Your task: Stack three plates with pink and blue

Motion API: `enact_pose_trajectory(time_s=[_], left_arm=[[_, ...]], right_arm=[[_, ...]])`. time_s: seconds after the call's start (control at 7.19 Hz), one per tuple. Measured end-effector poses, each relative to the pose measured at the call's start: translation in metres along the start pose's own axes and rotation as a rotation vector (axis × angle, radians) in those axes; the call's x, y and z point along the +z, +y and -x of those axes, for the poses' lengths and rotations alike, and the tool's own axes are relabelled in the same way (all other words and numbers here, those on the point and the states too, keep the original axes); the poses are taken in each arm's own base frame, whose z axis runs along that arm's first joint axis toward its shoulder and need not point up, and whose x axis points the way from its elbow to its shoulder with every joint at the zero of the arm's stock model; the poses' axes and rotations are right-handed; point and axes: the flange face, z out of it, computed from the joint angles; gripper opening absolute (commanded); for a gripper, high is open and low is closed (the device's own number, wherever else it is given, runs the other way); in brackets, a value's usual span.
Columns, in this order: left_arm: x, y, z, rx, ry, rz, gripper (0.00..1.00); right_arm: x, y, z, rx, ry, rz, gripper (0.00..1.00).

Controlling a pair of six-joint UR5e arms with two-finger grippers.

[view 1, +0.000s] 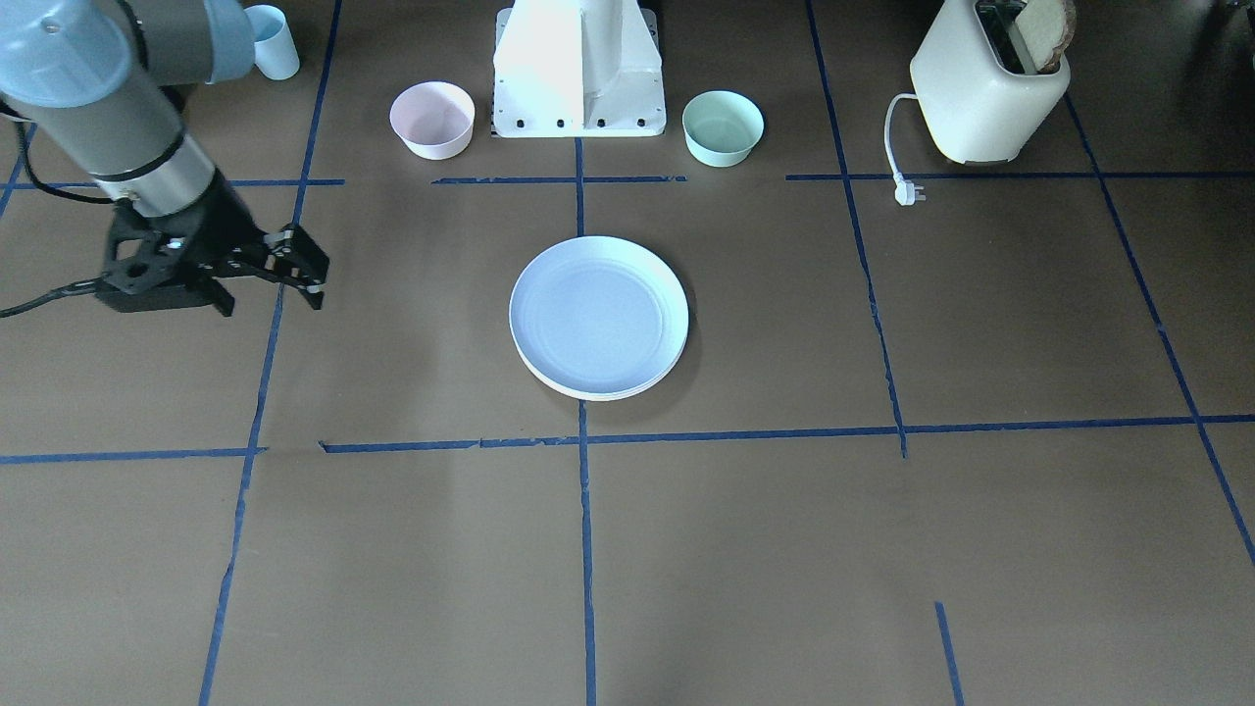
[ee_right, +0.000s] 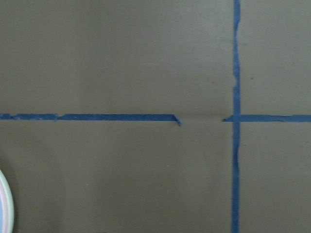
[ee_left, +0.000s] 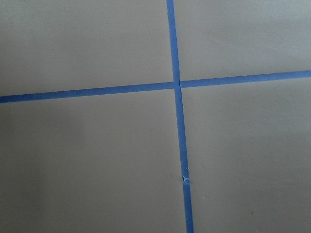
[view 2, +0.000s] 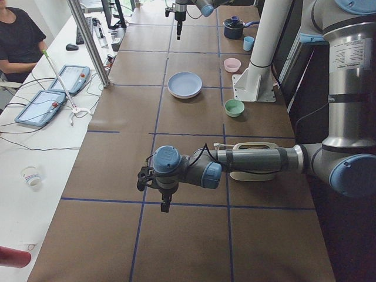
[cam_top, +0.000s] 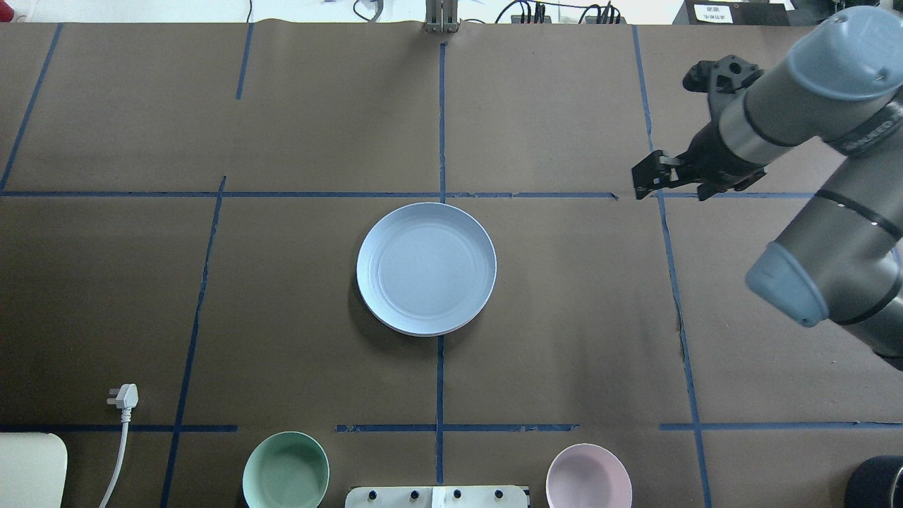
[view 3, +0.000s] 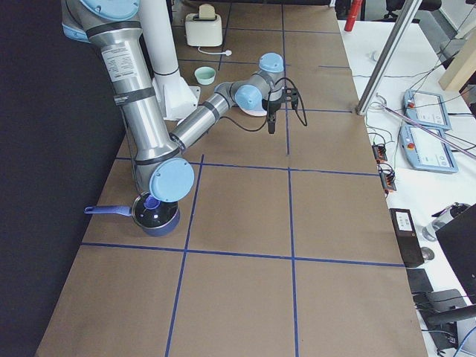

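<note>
Overhead exterior: the three plates (cam_top: 426, 268) sit as one pile at frame centre, light blue on top. The front-facing view shows a cream rim beneath; the pink layer is not clearly made out. The right gripper (cam_top: 643, 180) hangs at upper right, well apart from the pile, jaws apart, empty. The left gripper (view 2: 165, 202): jaw state cannot be told. Stacking judged done; nothing evidently left.

I'm seeing the right arm (view 1: 118, 118) at upper left wearing grey tubes, pale blue joint caps (view 1: 44, 54) and a silver wrist band (view 1: 162, 181), its gripper (view 1: 316, 279) showing black with a black cable (view 1: 39, 299) trailing off. The white pedestal (view 1: 578, 69) at top centre is showing dark screws (view 1: 560, 125) along its foot.
</note>
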Motion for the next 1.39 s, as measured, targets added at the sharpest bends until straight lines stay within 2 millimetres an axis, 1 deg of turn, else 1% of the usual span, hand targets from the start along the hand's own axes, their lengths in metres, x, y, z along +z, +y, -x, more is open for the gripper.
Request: enact_pose_trajectory(time_s=[0.14, 0.28, 0.42, 0.56, 0.7, 0.83, 0.97, 1.11, 1.25, 1.39], left_arm=[[0.001, 0.000, 0.000, 0.009, 0.004, 0.011, 1.00], [-0.001, 0.002, 0.007, 0.034, 0.004, 0.043, 1.00], [-0.012, -0.003, 0.017, 0.052, 0.003, 0.068, 1.00], [-0.029, -0.012, 0.023, 0.054, 0.003, 0.068, 1.00], [-0.038, -0.017, 0.027, 0.049, 0.005, 0.068, 1.00], [-0.042, -0.018, 0.029, 0.044, 0.005, 0.067, 1.00], [-0.044, -0.018, 0.030, 0.042, 0.006, 0.067, 1.00], [-0.044, -0.018, 0.030, 0.040, 0.006, 0.067, 1.00], [-0.044, -0.018, 0.030, 0.039, 0.006, 0.067, 1.00], [-0.044, -0.018, 0.030, 0.039, 0.006, 0.067, 1.00]], right_arm=[[-0.011, -0.007, -0.051, -0.044, 0.019, 0.014, 1.00], [-0.021, -0.011, -0.104, -0.077, 0.026, 0.028, 1.00], [-0.031, -0.014, -0.155, -0.097, 0.025, 0.040, 1.00], [-0.036, -0.012, -0.201, -0.115, 0.027, 0.049, 1.00], [-0.038, -0.008, -0.241, -0.133, 0.035, 0.058, 1.00], [-0.038, -0.003, -0.274, -0.143, 0.043, 0.068, 1.00], [-0.037, 0.002, -0.304, -0.132, 0.049, 0.076, 1.00], [-0.040, 0.010, -0.339, -0.092, 0.042, 0.078, 1.00], [-0.044, 0.020, -0.376, -0.054, 0.018, 0.079, 1.00], [-0.045, 0.030, -0.408, -0.046, 0.001, 0.082, 1.00]])
